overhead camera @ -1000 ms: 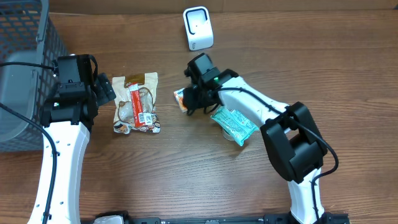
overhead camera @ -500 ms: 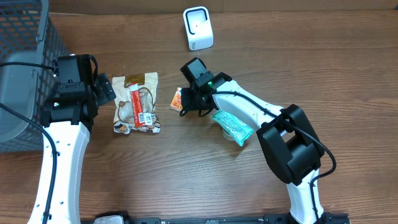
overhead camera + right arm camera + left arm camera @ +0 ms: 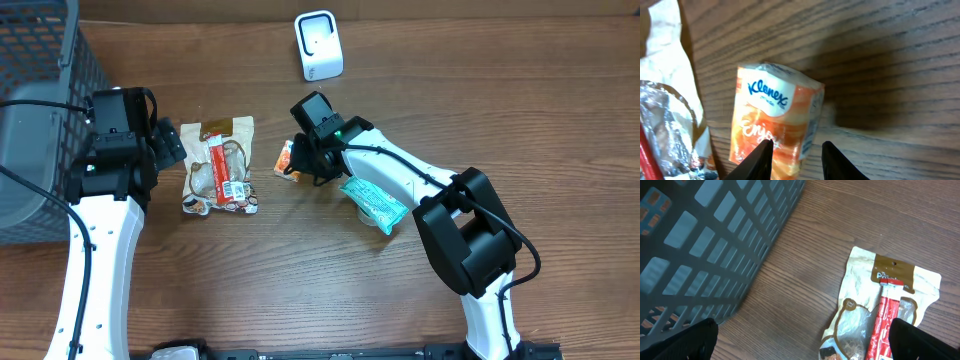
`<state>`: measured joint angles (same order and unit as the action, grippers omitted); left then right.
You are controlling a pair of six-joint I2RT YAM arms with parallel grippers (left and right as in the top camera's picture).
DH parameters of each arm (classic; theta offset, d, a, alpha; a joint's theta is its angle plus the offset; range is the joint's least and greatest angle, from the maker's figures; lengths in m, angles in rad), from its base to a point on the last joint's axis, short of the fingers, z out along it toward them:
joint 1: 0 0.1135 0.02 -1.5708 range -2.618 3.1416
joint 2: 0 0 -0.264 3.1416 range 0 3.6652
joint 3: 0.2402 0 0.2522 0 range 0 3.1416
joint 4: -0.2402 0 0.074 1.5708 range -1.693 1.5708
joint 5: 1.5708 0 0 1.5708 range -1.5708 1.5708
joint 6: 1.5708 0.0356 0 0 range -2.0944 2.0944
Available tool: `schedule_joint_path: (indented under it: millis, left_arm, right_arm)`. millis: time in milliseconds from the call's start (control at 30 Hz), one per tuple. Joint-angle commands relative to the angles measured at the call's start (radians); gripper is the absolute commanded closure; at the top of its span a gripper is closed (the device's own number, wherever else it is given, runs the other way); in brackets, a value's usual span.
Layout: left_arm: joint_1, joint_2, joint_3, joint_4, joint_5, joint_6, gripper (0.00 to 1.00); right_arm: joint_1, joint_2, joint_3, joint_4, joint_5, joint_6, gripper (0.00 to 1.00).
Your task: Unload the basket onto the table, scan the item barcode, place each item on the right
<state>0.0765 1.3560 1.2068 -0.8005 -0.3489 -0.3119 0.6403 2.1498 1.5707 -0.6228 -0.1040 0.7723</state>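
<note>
An orange Kleenex tissue pack point(image 3: 287, 158) point(image 3: 772, 120) lies flat on the wooden table left of centre. My right gripper point(image 3: 305, 168) point(image 3: 797, 146) hangs just over its right end. One finger lies over the pack's orange face and the other stands just off its white side edge, with a thin gap showing there. The jaws are narrowed but not pressed on the pack. The white barcode scanner point(image 3: 318, 45) stands upright at the far edge. My left gripper point(image 3: 170, 145) point(image 3: 802, 330) is wide open with nothing in it, above bare table beside a snack bag.
A clear snack bag point(image 3: 220, 165) point(image 3: 885, 310) with a red stick on top lies between the arms. A teal packet point(image 3: 375, 200) lies under the right forearm. A grey mesh basket point(image 3: 40, 100) point(image 3: 705, 245) fills the far left corner.
The right gripper shifted a little left, and the tissue pack went with it. Its jaws have since narrowed around the pack's end. The left arm has not moved.
</note>
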Motion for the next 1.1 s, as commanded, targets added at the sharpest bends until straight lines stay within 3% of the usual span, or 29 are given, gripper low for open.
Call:
schedule_joint_path:
  millis: [0, 633, 767, 933, 1067]
  left_arm:
    - [-0.001, 0.005, 0.012, 0.0, -0.017, 0.001, 0.0]
    - [-0.001, 0.005, 0.012, 0.0, -0.017, 0.001, 0.0]
    - [-0.001, 0.005, 0.012, 0.0, -0.017, 0.001, 0.0]
    - [-0.001, 0.005, 0.012, 0.0, -0.017, 0.001, 0.0]
    - [-0.001, 0.005, 0.012, 0.0, -0.017, 0.001, 0.0]
  right_arm:
    - [-0.004, 0.007, -0.001, 0.015, 0.015, 0.034, 0.67]
    - [0.0, 0.053, -0.001, 0.03, 0.043, 0.043, 0.68]
    - [0.0, 0.051, 0.0, 0.029, 0.043, 0.038, 0.96]
    - [-0.01, -0.02, 0.002, 0.016, 0.071, -0.069, 0.96]
    - [0.016, -0.158, 0.002, -0.016, 0.229, -0.192, 0.96]
